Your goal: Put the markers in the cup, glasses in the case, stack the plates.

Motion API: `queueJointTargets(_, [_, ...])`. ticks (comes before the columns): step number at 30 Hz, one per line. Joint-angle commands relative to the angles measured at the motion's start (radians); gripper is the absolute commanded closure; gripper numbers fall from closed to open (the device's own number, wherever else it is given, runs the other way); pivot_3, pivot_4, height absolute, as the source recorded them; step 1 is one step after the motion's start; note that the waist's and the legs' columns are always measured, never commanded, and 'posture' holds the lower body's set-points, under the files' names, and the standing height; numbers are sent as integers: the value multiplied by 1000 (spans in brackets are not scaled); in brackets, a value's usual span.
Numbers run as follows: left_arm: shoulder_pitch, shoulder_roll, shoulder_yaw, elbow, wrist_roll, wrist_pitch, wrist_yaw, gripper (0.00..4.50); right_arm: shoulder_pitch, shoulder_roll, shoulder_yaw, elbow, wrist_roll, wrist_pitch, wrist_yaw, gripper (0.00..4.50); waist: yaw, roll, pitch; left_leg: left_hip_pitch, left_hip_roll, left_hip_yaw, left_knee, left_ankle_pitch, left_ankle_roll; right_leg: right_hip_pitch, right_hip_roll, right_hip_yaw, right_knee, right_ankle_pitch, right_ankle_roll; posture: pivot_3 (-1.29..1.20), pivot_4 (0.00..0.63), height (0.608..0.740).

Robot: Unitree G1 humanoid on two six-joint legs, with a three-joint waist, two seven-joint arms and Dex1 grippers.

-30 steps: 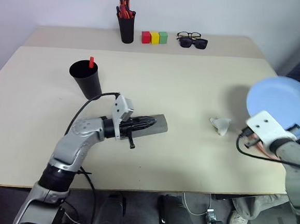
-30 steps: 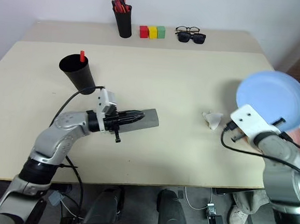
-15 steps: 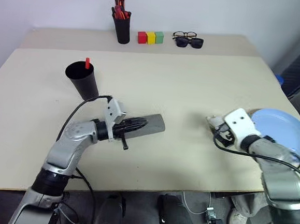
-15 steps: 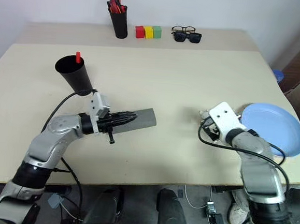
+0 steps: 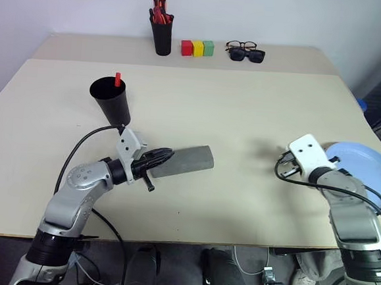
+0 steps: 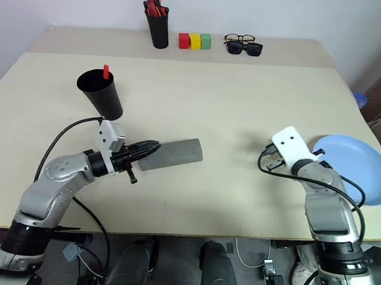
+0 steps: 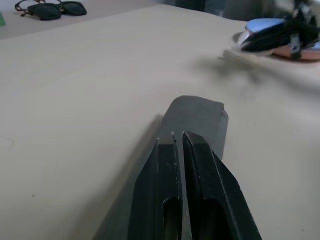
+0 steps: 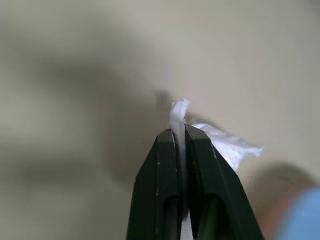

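We see the left gripper [image 7: 178, 137] with its fingers pressed together, resting over the near end of the grey case [image 5: 188, 161], which lies closed on the table [image 5: 246, 107]. The right gripper [image 8: 178, 131] is clamped on a scrap of white tissue [image 8: 227, 147] just beside the light blue plate [image 6: 354, 162], which sits on the pink plate [image 7: 300, 52]. A red marker [image 5: 117, 78] stands in the black cup [image 5: 111, 100]; the glasses [image 6: 239, 37] lie at the far edge by the sunglasses [image 6: 244, 48]
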Motion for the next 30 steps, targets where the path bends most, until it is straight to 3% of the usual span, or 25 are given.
queueJointTargets(1, [-44, -19, 11, 33, 3, -30, 19, 4324, 29, -78, -121, -96, -74, 61, -54, 4452, 1, 0, 0, 0, 0, 0, 0, 0, 0, 0, 0, 0, 0, 0, 0, 0, 150, 740])
queueJointTargets(4, [-68, -31, 11, 62, 7, -38, 29, 4324, 87, -127, -168, -91, -115, 100, -78, 4452, 3, 0, 0, 0, 0, 0, 0, 0, 0, 0, 0, 0, 0, 0, 0, 0, 150, 740])
queueJointTargets(5, [-73, -35, 12, 68, 8, -42, 33, 4324, 104, -132, -179, -90, -113, 108, -74, 4172, 2, 0, 0, 0, 0, 0, 0, 0, 0, 0, 0, 0, -1, 0, 0, 0, 150, 740])
queueJointTargets(8, [-81, -45, 22, 87, 22, -77, 57, 4324, 115, -135, -188, -77, -115, 96, -83, 3096, -6, 0, 0, 1, 0, 0, 0, 0, 1, 0, 0, 0, 0, 0, 0, 0, 150, 740])
queueJointTargets(12, [-45, -39, 63, 57, 40, -110, 110, 4324, 26, -127, -110, -17, -141, 55, -123, 1027, -19, 1, -1, 1, 0, 0, 0, 0, 1, 1, 1, 1, 0, 0, 0, 0, 150, 740])
queueJointTargets(17, [75, -9, 136, -63, 48, -87, 188, 4324, -149, -60, -32, 144, -64, -140, -111, 1027, -33, 1, -1, 2, 0, 0, -1, 0, 1, 1, 1, 1, 0, 0, 0, 0, 150, 740])
queueJointTargets(22, [239, 47, 304, -132, 71, -72, 277, 4324, -222, 152, -102, 134, 297, -257, 115, 1027, -30, 1, -1, 2, 1, 0, -1, 0, 1, 1, 1, 1, 0, 0, 0, 0, 150, 740])
queueJointTargets(30, [345, 36, 449, -217, 68, -37, 397, 4324, -206, 142, -24, 235, 372, -343, 280, 1027, -1, 0, -1, 1, 0, 0, 2, -1, 1, 4, -1, -1, -3, -2, -3, 0, 150, 740])
